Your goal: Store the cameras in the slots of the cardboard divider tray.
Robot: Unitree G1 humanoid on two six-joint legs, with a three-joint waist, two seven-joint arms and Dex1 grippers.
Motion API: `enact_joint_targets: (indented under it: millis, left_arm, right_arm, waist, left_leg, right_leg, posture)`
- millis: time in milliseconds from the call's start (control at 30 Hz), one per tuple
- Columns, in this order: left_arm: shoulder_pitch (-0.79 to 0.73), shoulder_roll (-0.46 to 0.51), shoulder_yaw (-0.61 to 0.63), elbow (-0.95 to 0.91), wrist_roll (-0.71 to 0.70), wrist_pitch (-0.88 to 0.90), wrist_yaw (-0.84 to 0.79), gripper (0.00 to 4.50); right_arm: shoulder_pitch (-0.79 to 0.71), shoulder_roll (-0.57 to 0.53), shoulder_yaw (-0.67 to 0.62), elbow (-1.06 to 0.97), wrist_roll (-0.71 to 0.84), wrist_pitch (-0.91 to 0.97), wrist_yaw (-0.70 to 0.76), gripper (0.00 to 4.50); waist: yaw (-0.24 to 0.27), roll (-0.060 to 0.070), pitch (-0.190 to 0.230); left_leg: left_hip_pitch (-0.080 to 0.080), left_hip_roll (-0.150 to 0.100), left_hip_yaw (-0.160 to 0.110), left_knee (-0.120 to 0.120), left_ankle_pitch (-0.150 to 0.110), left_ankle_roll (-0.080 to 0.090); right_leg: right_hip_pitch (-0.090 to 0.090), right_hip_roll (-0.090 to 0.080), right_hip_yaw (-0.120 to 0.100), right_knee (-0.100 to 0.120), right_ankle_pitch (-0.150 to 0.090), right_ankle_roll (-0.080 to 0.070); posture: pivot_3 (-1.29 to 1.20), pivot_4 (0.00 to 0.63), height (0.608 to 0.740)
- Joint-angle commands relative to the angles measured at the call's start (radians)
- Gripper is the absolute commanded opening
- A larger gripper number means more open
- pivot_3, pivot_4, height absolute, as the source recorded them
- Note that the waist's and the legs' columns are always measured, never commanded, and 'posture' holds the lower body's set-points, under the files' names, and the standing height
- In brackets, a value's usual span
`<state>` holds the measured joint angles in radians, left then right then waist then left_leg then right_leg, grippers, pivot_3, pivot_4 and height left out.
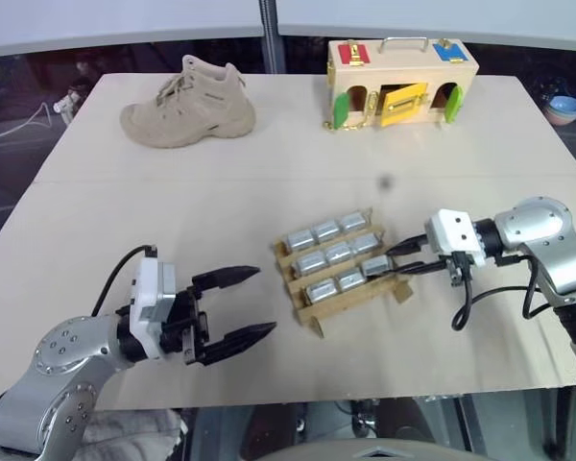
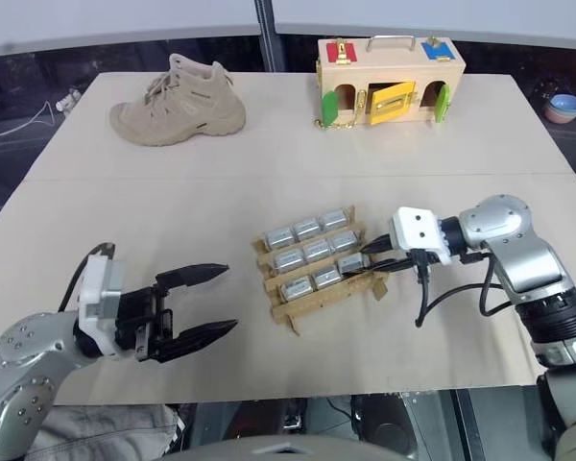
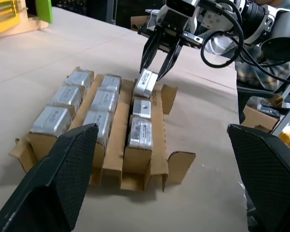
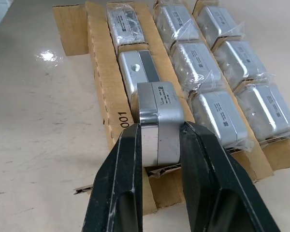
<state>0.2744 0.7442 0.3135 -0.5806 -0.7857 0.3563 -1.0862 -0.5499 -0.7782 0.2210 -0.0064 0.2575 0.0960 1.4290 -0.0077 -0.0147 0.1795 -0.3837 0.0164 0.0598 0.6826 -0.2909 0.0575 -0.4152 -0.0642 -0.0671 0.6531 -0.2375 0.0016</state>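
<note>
Right gripper [image 4: 157, 145] is clamped on the last camera [image 4: 157, 113], tilted over the end slot of the cardboard divider tray [image 1: 312, 322] in the table's [image 1: 269, 163] front half. My call: level it, square to dividers, seat, then release. Eight cameras sit slotted: silver-grey blocks, some in clear wrap. Left gripper [image 1: 240, 307] idles spread wide, empty.
</note>
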Motion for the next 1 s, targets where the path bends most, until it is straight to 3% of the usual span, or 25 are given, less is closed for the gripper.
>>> enact_joint_targets:
  millis: [33, 167, 300, 433, 467, 500, 533, 633, 833, 1000]
  left_arm:
    - [0.002, -0.001, 0.021, -0.043, -0.008, -0.023, 0.001, 4.46]
    - [0.002, -0.001, 0.022, -0.037, -0.009, -0.025, -0.002, 4.46]
    - [-0.002, -0.004, 0.017, -0.028, -0.006, -0.028, -0.002, 4.46]
    - [0.023, -0.015, 0.045, -0.022, -0.023, -0.014, 0.023, 4.46]
    - [0.043, -0.026, 0.068, -0.020, -0.037, -0.012, 0.034, 4.46]
    - [0.056, -0.034, 0.084, -0.018, -0.046, -0.012, 0.042, 4.46]
    - [0.085, -0.040, 0.104, -0.018, -0.044, -0.015, 0.041, 4.46]
    - [0.216, -0.084, 0.184, -0.042, -0.003, -0.052, 0.057, 4.48]
    - [0.345, -0.129, 0.289, -0.046, 0.066, -0.066, 0.145, 4.48]
    - [0.309, -0.111, 0.297, -0.023, 0.057, -0.019, 0.208, 4.48]
  right_arm:
    - [-0.010, -0.012, -0.029, 0.051, -0.006, -0.043, 0.012, 1.97]
    - [0.005, -0.013, -0.074, 0.068, 0.000, -0.099, -0.028, 3.87]
    - [0.034, -0.024, -0.115, 0.047, 0.003, -0.117, -0.061, 3.87]
    - [0.105, -0.080, -0.180, -0.037, 0.097, 0.038, -0.058, 3.87]
    - [0.146, -0.092, -0.220, -0.066, 0.123, 0.073, -0.082, 3.87]
    - [0.175, -0.100, -0.247, -0.087, 0.139, 0.094, -0.102, 4.39]
    - [0.224, -0.115, -0.287, -0.109, 0.152, 0.109, -0.118, 4.48]
    - [0.416, -0.134, -0.481, -0.192, 0.197, 0.165, -0.190, 4.50]
    - [0.665, -0.117, -0.689, -0.328, 0.250, 0.276, -0.281, 4.50]
    - [0.766, -0.080, -0.728, -0.360, 0.238, 0.262, -0.341, 4.50]
  waist:
    - [0.002, 0.000, 0.000]
    - [0.004, 0.001, 0.001]
    - [0.005, 0.001, 0.000]
    - [0.013, 0.001, 0.001]
    - [0.015, 0.001, 0.001]
    - [0.017, 0.001, 0.001]
    - [0.020, 0.001, 0.001]
    - [0.022, 0.001, 0.001]
    - [0.024, 0.002, 0.000]
    - [0.024, 0.002, -0.001]
  left_leg:
    - [0.000, 0.000, 0.000, 0.000, 0.000, 0.000]
    - [-0.001, 0.000, 0.000, 0.000, 0.000, 0.000]
    - [-0.001, 0.000, 0.000, 0.000, 0.000, 0.000]
    - [-0.001, 0.000, 0.000, 0.000, 0.000, 0.000]
    - [-0.002, 0.000, 0.000, 0.000, 0.000, 0.000]
    - [-0.001, 0.000, 0.000, 0.000, 0.000, 0.000]
    - [-0.002, 0.000, -0.001, 0.000, 0.000, 0.000]
    - [-0.002, 0.000, -0.001, -0.001, 0.000, 0.000]
    - [-0.003, 0.000, -0.002, -0.001, -0.002, 0.003]
    - [-0.002, 0.000, -0.002, -0.001, -0.004, 0.006]
  right_leg:
    - [0.000, 0.000, 0.000, 0.000, 0.000, 0.000]
    - [0.000, 0.000, 0.000, 0.000, 0.000, 0.000]
    - [0.000, 0.000, 0.000, 0.000, 0.001, 0.001]
    - [0.000, 0.000, -0.001, -0.001, 0.000, 0.001]
    - [-0.001, 0.000, -0.001, -0.001, 0.000, 0.001]
    - [-0.001, 0.000, -0.001, -0.001, 0.000, 0.001]
    - [-0.001, 0.000, -0.001, -0.001, 0.000, 0.001]
    - [-0.001, 0.000, -0.001, -0.002, 0.000, 0.000]
    - [0.000, 0.000, -0.002, -0.006, -0.001, -0.001]
    - [0.001, 0.000, -0.002, -0.007, -0.001, 0.000]
  posture:
    - [0.00, 0.150, 0.740]
    - [0.00, 0.150, 0.740]
    - [0.00, 0.150, 0.740]
    - [0.00, 0.150, 0.740]
    - [0.00, 0.150, 0.740]
    - [0.00, 0.150, 0.740]
    - [0.00, 0.150, 0.740]
    - [0.00, 0.150, 0.740]
    - [0.00, 0.150, 0.740]
    - [0.00, 0.150, 0.740]
